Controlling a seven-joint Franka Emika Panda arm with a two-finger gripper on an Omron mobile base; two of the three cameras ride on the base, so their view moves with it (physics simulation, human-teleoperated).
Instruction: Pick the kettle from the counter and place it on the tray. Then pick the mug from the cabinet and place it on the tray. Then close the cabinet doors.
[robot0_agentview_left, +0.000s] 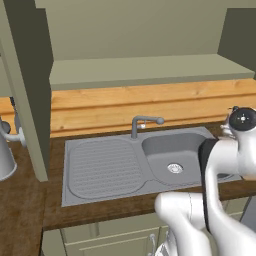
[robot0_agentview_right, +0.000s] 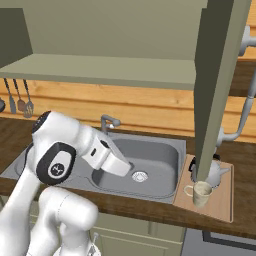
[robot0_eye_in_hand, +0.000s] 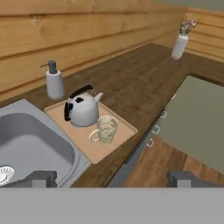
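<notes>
The silvery-grey kettle (robot0_eye_in_hand: 82, 109) with its black handle stands on the pale wooden tray (robot0_eye_in_hand: 124, 130) to the right of the sink. The cream mug (robot0_eye_in_hand: 106, 129) stands on the same tray, just in front of the kettle. My gripper (robot0_eye_in_hand: 110, 178) hovers open over the sink's edge, apart from both, with nothing between its fingertips (robot0_eye_in_hand: 37, 177). In the right base view the mug (robot0_agentview_right: 201, 193) and the tray (robot0_agentview_right: 226, 197) show, and the kettle (robot0_agentview_right: 216, 173) is half hidden behind the open right cabinet door (robot0_agentview_right: 220, 75). The left door (robot0_agentview_left: 30, 90) also stands open. The cabinet shelf (robot0_agentview_left: 150, 71) is bare.
A grey sink (robot0_agentview_left: 175, 155) with a ridged drainer (robot0_agentview_left: 102, 167) and a tap (robot0_agentview_left: 142, 124) sits in the dark wood counter (robot0_eye_in_hand: 131, 83). A grey pump bottle (robot0_eye_in_hand: 54, 81) stands behind the tray. A flower vase (robot0_eye_in_hand: 180, 43) stands far along the counter. A cone-shaped vessel (robot0_agentview_left: 5, 155) is at the left.
</notes>
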